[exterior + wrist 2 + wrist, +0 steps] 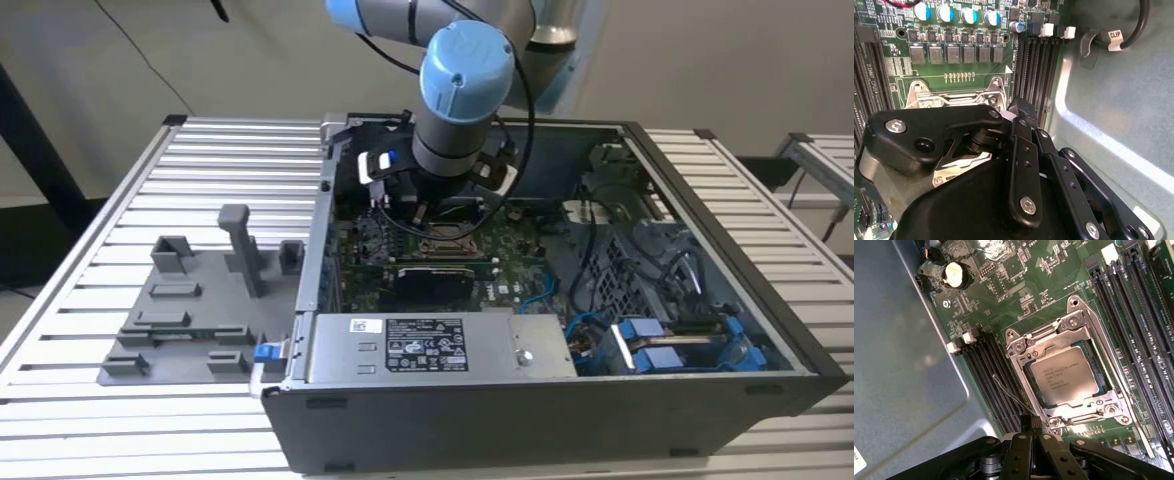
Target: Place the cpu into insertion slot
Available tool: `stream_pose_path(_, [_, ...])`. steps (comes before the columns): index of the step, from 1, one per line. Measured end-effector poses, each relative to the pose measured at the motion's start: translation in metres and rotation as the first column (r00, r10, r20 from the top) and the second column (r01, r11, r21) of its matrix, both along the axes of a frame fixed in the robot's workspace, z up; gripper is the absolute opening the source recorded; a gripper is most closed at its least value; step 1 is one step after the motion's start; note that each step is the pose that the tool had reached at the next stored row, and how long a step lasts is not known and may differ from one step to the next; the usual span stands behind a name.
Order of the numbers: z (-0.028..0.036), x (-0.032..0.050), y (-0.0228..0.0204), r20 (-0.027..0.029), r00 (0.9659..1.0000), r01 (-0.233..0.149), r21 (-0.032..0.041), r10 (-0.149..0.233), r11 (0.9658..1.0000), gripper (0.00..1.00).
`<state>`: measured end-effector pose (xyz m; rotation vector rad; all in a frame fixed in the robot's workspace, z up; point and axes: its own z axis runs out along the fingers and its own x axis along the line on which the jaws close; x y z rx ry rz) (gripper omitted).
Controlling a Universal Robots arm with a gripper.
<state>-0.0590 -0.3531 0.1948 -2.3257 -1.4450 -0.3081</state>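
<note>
The cpu (1066,376), a flat square chip with a silvery face, lies inside the insertion slot (1030,351), framed by the shiny metal bracket. A thin wire lever (1010,394) runs along one side of the socket. My gripper (1032,423) hovers just off one corner of the socket, its black fingertips together and holding nothing. In the second wrist view the gripper's black linkage (1019,150) covers most of the socket frame (949,98). In the exterior view the gripper (419,216) hangs inside the open computer case just above the slot (447,243).
Long black memory slots (1139,325) flank the socket on the green motherboard (1004,280). The grey case wall (899,365) is close by. A power supply (427,345), blue cables (667,340) and a grey fixture (187,300) on the slatted table also show.
</note>
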Motion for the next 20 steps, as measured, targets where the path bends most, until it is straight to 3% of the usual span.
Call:
stream_pose_path(13, [-0.0025,0.0076,-0.0013,0.0000,1.0000,0.000,0.0170,0.000,0.9999,0.11])
stream_pose_path(20, [-0.0034,0.0107,-0.0064,-0.0001,1.0000,0.000,0.0199,0.000,0.9998,0.11])
